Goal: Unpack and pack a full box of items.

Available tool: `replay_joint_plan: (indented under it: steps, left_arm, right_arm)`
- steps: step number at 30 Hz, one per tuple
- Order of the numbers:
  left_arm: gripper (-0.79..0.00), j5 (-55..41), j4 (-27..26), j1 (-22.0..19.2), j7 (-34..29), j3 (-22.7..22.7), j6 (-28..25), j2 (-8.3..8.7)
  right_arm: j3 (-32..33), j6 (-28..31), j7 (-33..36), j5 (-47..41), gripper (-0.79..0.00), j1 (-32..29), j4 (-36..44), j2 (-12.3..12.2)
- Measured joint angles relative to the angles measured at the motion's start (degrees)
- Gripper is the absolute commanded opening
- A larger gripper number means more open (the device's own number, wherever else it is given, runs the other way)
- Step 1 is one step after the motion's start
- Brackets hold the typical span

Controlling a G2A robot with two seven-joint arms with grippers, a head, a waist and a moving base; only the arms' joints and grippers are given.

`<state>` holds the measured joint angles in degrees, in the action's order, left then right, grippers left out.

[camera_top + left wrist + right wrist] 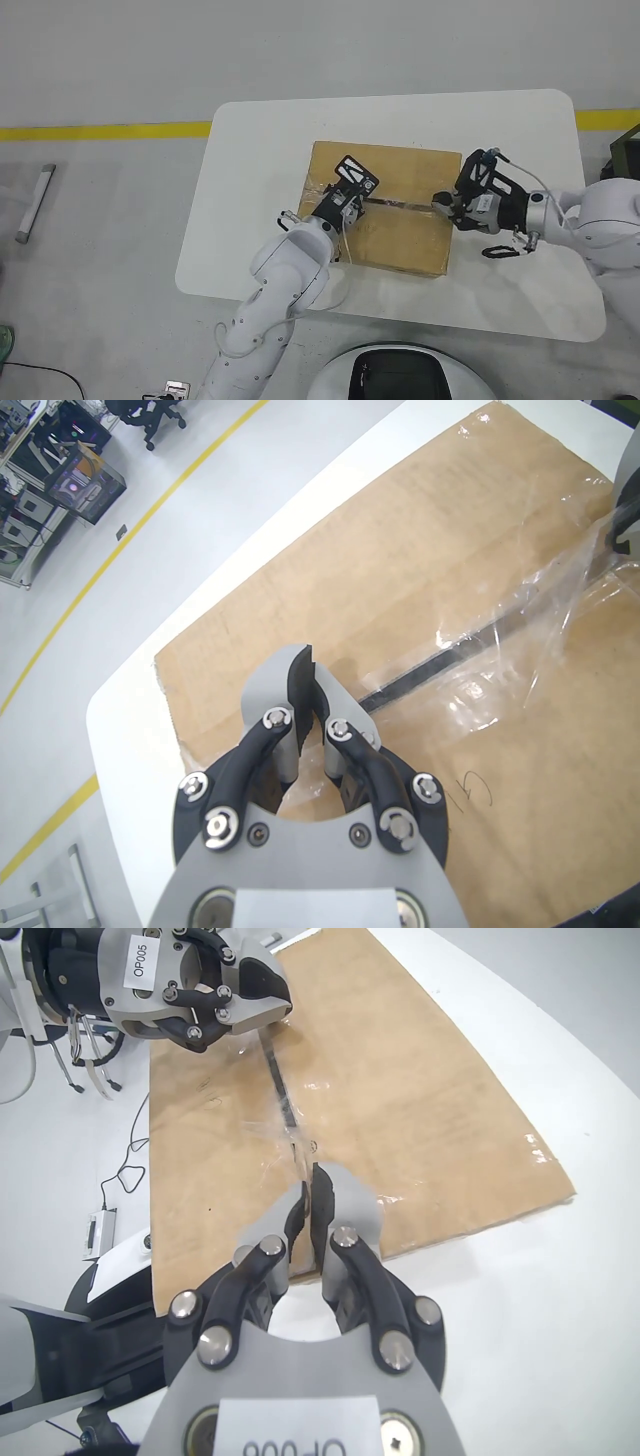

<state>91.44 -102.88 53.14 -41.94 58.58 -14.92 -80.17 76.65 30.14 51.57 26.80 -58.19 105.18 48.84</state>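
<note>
Centrally on the desk (260,170) the box (385,235) is laid, still shut, its long axis running between the desk's left and right edges and its taped seam (425,670) following that axis. The tape (287,1128) is pinched in the closed right hand (310,1183) at the seam's right end. The left hand (307,670), fingers drawn together with nothing clearly held, is set at the seam's left end. A peel leftward along the seam is judged likely

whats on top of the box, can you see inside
Along the top seam of the box lies clear tape, partly lifted; the right gripper pinches its raised end, the left gripper sits shut at the seam's other end. The flaps are closed, so the contents are hidden.
</note>
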Motion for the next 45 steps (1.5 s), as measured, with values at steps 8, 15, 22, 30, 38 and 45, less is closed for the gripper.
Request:
replay_joint_plan:
  steps: [8,15,22,30,38,45]
  left_arm:
    - [-0.785,0.11,0.31,-0.01,0.01,-0.06,-0.01,-0.18]
    - [-0.785,0.13,0.84,-0.17,0.32,0.03,-0.04,-0.34]
    - [-0.785,0.14,1.43,-0.47,0.44,0.04,-0.15,-0.5]
    - [-0.785,0.17,1.63,-0.54,0.55,0.04,-0.32,-0.66]
    - [-0.785,0.39,1.84,-0.48,0.5,0.1,-0.3,-0.8]
    - [-0.785,0.48,2.04,-0.43,0.56,0.18,-0.47,-0.91]
  right_arm:
    - [1.85,-1.69,3.18,-7.65,-0.785,0.36,-0.51,-0.39]
    - [4.07,-3.0,6.65,-12.37,-0.785,-0.42,0.53,-0.98]
    - [5.02,-5.32,12.55,-21.82,-0.785,-1.02,-0.14,-1.49]
    - [5.04,-7.53,15.17,-31.95,-0.785,0.19,-3.45,-1.62]
    - [3.94,-7.3,17.46,-36.82,-0.785,0.7,-5.61,-1.67]
    - [4.49,-7.5,19.53,-32.43,-0.785,0.13,-6.04,-2.25]
